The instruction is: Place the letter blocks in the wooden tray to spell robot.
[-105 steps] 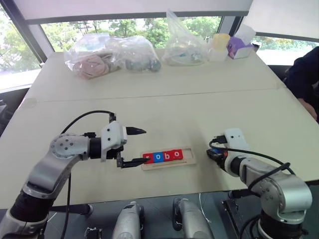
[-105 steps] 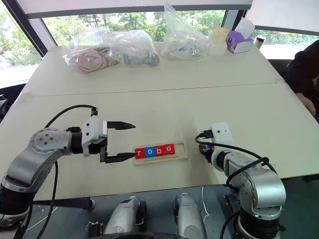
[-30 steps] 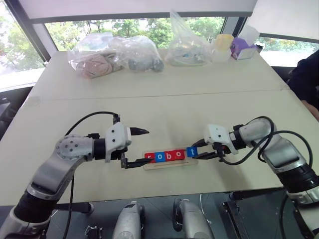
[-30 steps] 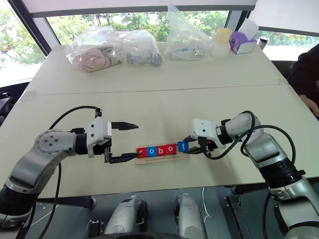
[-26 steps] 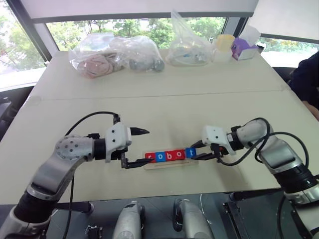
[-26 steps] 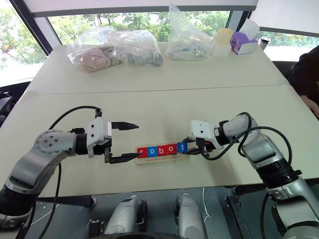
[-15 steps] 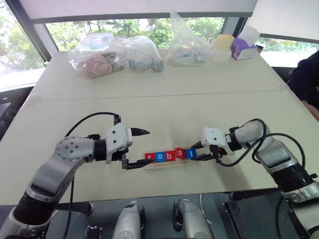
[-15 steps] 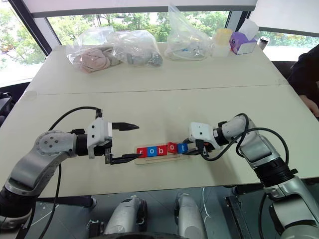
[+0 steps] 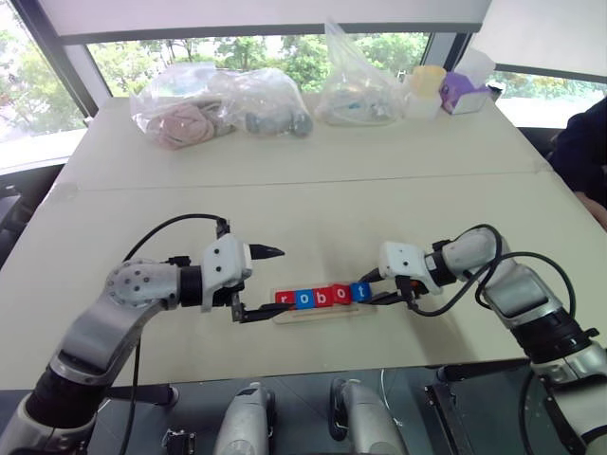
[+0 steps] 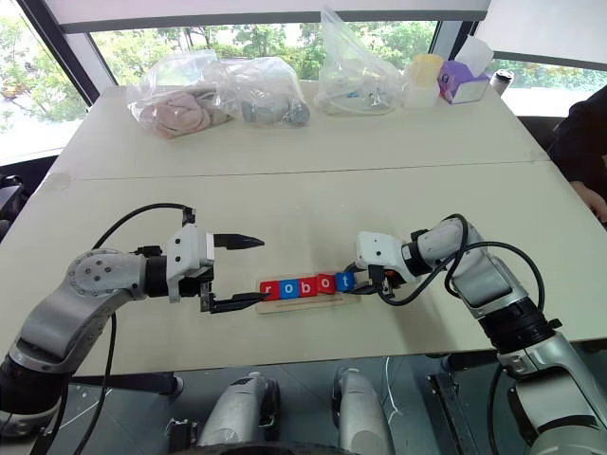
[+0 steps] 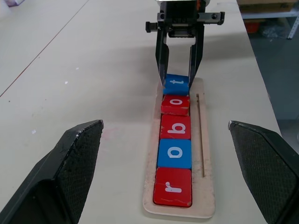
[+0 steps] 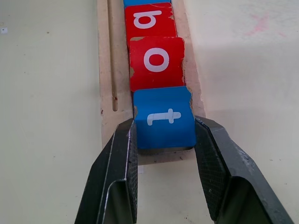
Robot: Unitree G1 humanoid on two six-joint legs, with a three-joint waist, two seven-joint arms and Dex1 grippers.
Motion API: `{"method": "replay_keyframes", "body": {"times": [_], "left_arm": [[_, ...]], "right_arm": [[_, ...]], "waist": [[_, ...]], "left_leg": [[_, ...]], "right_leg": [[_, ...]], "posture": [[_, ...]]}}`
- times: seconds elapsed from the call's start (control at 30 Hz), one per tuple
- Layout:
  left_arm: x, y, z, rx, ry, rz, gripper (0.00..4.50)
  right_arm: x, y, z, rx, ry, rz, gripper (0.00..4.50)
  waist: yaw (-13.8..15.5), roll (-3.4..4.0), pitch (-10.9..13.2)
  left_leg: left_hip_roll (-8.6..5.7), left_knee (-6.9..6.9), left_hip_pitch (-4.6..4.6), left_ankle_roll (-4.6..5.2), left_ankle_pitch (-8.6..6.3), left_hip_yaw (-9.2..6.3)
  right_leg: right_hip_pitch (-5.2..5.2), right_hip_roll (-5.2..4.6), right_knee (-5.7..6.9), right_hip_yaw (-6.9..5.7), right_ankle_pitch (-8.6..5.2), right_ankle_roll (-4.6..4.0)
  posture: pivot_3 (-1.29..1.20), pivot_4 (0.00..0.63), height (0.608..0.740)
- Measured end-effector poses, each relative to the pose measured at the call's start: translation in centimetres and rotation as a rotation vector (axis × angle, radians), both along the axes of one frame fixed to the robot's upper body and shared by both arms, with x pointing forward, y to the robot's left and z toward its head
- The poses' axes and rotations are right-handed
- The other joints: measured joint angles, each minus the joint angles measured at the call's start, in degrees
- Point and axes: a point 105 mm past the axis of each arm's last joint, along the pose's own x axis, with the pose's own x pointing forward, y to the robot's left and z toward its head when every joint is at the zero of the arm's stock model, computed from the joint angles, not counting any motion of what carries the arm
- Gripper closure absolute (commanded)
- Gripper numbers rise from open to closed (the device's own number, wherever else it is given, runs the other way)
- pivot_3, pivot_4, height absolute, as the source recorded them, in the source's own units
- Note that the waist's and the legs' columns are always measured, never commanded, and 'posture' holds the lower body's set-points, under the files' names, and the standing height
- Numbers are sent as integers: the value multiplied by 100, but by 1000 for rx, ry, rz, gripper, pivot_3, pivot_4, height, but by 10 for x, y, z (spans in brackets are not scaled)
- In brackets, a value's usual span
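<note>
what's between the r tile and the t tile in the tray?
Three tiles: blue o, red b, red o, in a row between the r and the t. Left wrist view shows it.

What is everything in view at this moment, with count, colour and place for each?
letter blocks: five, red r, blue o, red b, red o, blue t, in a row in the tray.
wooden tray: one, light wood, on the near table between the grippers.
tables: two, beige, pushed together.
plastic bags: three, clear, holding soft items, far table.
cup: one, yellowish, far right of the far table.
purple box: one, beside the cup.
person's dark sleeve: one, right edge.
left gripper: black fingers open, at the tray's r end.
right gripper: black fingers shut on the t block.
</note>
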Motion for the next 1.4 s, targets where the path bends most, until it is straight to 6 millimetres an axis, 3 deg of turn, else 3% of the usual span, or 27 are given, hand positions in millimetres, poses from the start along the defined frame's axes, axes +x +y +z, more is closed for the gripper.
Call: {"method": "replay_keyframes", "body": {"times": [0.47,0.67,0.7,0.93,1.13,1.3,1.4], "left_arm": [[0,0,0,-2,-1,1,0],[0,0,0,-2,0,-1,0],[0,0,0,-2,-1,-1,0],[0,0,0,-2,0,-2,0],[0,-1,1,-7,-3,-4,0],[0,-2,2,-7,-5,-5,0],[0,-2,2,-7,-6,-5,0]], "right_arm": [[-1,0,0,-4,14,1,3375],[-1,-1,-1,-10,15,1,210],[-1,-1,-1,-15,15,2,58],[2,-3,5,-9,28,-26,58],[9,34,43,225,-13,-70,58],[4,48,45,271,8,-102,58],[2,55,35,277,21,-113,58]], "waist": [[0,0,0],[0,0,0],[0,0,0],[0,0,0],[-10,0,0],[12,-1,-1],[-1,-2,-2]], "left_leg": [[0,0,0,0,0,0],[0,0,1,0,0,0],[0,0,1,0,0,0],[0,0,1,0,0,0],[7,-1,3,0,0,-5],[1,2,0,0,0,-3],[0,2,0,0,0,-1]], "right_leg": [[1,0,0,0,0,0],[2,0,0,0,0,0],[1,0,0,0,0,0],[1,0,0,0,1,-1],[-1,10,6,-1,8,-13],[3,-1,1,0,12,-18],[2,-3,-1,1,11,-17]], "posture": [[0,150,740],[0,150,740],[0,150,740],[0,150,740],[0,150,740],[0,150,740],[0,150,740]]}}
